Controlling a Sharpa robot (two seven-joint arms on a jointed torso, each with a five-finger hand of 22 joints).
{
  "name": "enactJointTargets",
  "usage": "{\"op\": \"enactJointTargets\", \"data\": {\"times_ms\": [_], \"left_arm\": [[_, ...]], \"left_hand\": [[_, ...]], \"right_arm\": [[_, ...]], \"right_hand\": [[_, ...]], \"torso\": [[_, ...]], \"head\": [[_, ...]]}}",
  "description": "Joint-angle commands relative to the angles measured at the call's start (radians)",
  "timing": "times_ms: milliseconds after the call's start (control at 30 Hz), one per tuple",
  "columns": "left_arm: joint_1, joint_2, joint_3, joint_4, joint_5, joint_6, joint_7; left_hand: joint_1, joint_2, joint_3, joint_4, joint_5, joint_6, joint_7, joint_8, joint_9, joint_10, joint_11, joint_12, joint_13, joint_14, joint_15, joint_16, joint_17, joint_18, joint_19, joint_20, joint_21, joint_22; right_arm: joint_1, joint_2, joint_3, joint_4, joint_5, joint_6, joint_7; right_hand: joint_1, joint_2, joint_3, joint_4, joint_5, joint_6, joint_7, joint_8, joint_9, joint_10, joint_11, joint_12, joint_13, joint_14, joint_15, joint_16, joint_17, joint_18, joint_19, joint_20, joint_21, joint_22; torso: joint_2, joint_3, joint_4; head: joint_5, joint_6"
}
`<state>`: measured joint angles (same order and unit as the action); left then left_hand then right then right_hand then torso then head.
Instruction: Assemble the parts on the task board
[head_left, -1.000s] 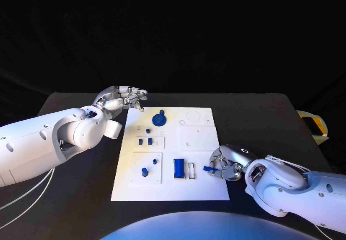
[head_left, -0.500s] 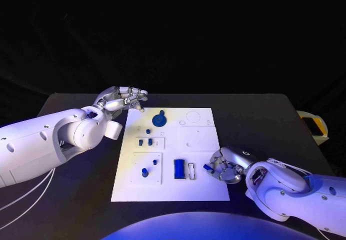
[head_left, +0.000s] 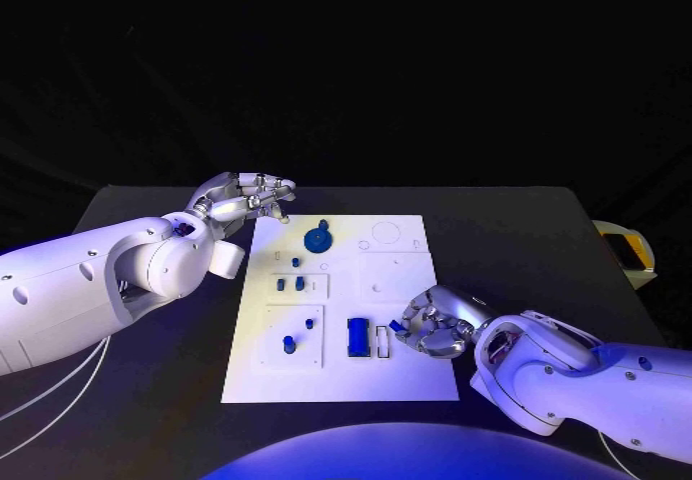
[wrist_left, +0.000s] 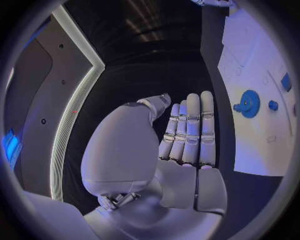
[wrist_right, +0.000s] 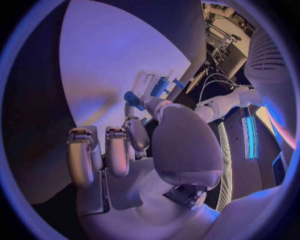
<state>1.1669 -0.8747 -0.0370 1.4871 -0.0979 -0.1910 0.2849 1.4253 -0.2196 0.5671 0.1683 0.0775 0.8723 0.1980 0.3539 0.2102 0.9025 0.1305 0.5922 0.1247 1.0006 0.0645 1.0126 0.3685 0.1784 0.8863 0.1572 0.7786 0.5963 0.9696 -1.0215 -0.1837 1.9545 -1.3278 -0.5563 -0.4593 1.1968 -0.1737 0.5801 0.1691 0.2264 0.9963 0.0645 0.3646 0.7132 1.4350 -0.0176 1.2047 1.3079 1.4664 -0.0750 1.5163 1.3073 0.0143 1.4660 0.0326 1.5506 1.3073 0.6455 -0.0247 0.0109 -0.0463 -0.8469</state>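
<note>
The right robot hand (head_left: 434, 325) pinches a small blue part (head_left: 395, 326) over the task board's (head_left: 408, 385) near right, beside the upright-lying blue block (head_left: 358, 337), long axis near-to-far. The left robot hand (head_left: 242, 198) hovers empty, fingers straight, off the board's far-left corner above the table (head_left: 519, 225).

Left wrist view: we see our left hand (wrist_left: 187, 145) empty, fingers straight and together, above the dark desk (wrist_left: 215, 95) beside the task board (wrist_left: 253, 55). On the board: blue gear (wrist_left: 250, 103), small blue peg (wrist_left: 273, 105).
</note>
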Motion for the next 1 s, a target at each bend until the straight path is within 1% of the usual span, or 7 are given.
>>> {"op": "enactJointTargets", "data": {"times_ms": [33,133,200,467,567,700,1000], "left_arm": [[0.0,0.002,0.001,0.003,0.002,0.015,0.008],[0.0,0.002,0.001,0.003,0.002,0.015,0.008],[0.0,0.002,0.001,0.003,0.002,0.016,0.008],[0.0,0.001,0.001,0.005,0.002,0.016,0.007],[0.001,0.0,0.001,0.005,0.002,0.015,0.007],[0.001,0.001,0.001,0.005,0.002,0.016,0.007],[0.001,0.001,0.001,0.005,0.002,0.017,0.006]], "left_hand": [[-0.001,0.003,-0.005,0.001,0.001,-0.005,-0.001,-0.004,0.0,-0.007,0.001,0.006,-0.001,-0.006,-0.002,-0.004,-0.002,0.005,0.003,0.004,-0.003,-0.001],[-0.001,0.003,-0.005,0.001,0.001,-0.005,-0.001,-0.004,0.0,-0.007,0.001,0.006,-0.001,-0.006,-0.002,-0.004,-0.002,0.005,0.003,0.004,-0.003,-0.001],[-0.001,0.003,-0.005,0.001,0.001,-0.005,-0.001,-0.004,0.0,-0.007,0.001,0.006,-0.001,-0.006,-0.002,-0.004,-0.002,0.005,0.003,0.004,-0.003,-0.001],[-0.001,0.003,-0.005,0.001,0.001,-0.005,-0.001,-0.004,0.0,-0.007,0.001,0.006,-0.001,-0.006,-0.002,-0.004,-0.002,0.005,0.003,0.004,-0.003,-0.001],[-0.001,0.003,-0.005,0.001,0.001,-0.005,-0.001,-0.004,0.0,-0.007,0.001,0.006,-0.001,-0.006,-0.002,-0.004,-0.002,0.005,0.003,0.004,-0.003,-0.001],[-0.001,0.003,-0.005,0.001,0.001,-0.005,-0.001,-0.004,0.0,-0.007,0.001,0.006,-0.001,-0.006,-0.002,-0.004,-0.002,0.005,0.003,0.004,-0.003,-0.001],[-0.001,0.003,-0.006,0.001,0.001,-0.005,0.0,-0.005,0.0,-0.007,0.001,0.006,-0.001,-0.006,-0.002,-0.004,-0.002,0.004,0.004,0.004,-0.004,-0.002]], "right_arm": [[0.0,0.014,0.0,-0.005,0.078,-0.015,0.024],[0.0,0.028,0.0,-0.012,0.098,-0.008,0.026],[0.0,0.04,0.0,-0.019,0.11,0.003,0.026],[-0.004,0.075,0.0,-0.05,0.14,0.09,0.005],[-0.006,0.081,-0.001,-0.054,0.144,0.108,0.002],[-0.007,0.086,-0.001,-0.055,0.146,0.116,0.002],[-0.008,0.087,-0.001,-0.06,0.133,0.11,-0.013]], "right_hand": [[-0.016,0.001,0.093,-0.089,0.004,0.004,-0.009,0.034,0.03,0.007,-0.002,0.006,0.032,0.083,-0.007,0.004,0.155,-0.009,0.097,-0.006,-0.002,0.257],[-0.031,0.0,0.089,-0.086,0.01,0.005,-0.01,0.034,0.03,0.007,-0.003,0.008,0.033,0.083,-0.008,0.005,0.156,-0.009,0.097,-0.007,-0.003,0.257],[-0.047,-0.002,0.078,-0.087,0.05,0.007,-0.011,0.034,0.031,0.006,-0.004,0.008,0.034,0.083,-0.009,0.004,0.154,-0.009,0.097,-0.008,-0.004,0.256],[-0.095,0.002,0.047,-0.063,0.046,0.013,-0.01,0.032,0.028,0.009,-0.003,0.016,0.041,0.083,-0.008,0.005,0.157,-0.009,0.097,-0.007,-0.003,0.257],[-0.112,-0.002,0.034,-0.056,0.048,0.017,-0.011,0.031,0.026,0.011,-0.003,0.02,0.044,0.083,-0.008,0.005,0.158,-0.009,0.097,-0.007,-0.002,0.257],[-0.128,-0.006,0.016,-0.048,0.068,0.021,-0.011,0.029,0.025,0.012,-0.004,0.024,0.047,0.084,-0.008,0.006,0.159,-0.01,0.098,-0.008,-0.001,0.257],[-0.151,-0.001,-0.007,-0.03,0.058,0.031,-0.013,0.03,0.022,0.016,-0.005,0.035,0.054,0.084,-0.009,0.008,0.163,-0.011,0.1,-0.008,0.004,0.259]], "torso": [[0.0,-0.0003,-0.0003],[0.0,-0.0006,-0.0001],[0.0,-0.0006,0.0],[0.001,0.0003,0.0009],[0.0,0.0002,-0.0013],[0.0,0.0007,-0.0017],[0.0,0.0007,-0.0014]], "head": [[0.0,-0.001],[-0.001,0.0],[-0.001,0.0],[0.002,-0.003],[0.003,-0.004],[0.003,-0.004],[0.001,-0.003]]}}
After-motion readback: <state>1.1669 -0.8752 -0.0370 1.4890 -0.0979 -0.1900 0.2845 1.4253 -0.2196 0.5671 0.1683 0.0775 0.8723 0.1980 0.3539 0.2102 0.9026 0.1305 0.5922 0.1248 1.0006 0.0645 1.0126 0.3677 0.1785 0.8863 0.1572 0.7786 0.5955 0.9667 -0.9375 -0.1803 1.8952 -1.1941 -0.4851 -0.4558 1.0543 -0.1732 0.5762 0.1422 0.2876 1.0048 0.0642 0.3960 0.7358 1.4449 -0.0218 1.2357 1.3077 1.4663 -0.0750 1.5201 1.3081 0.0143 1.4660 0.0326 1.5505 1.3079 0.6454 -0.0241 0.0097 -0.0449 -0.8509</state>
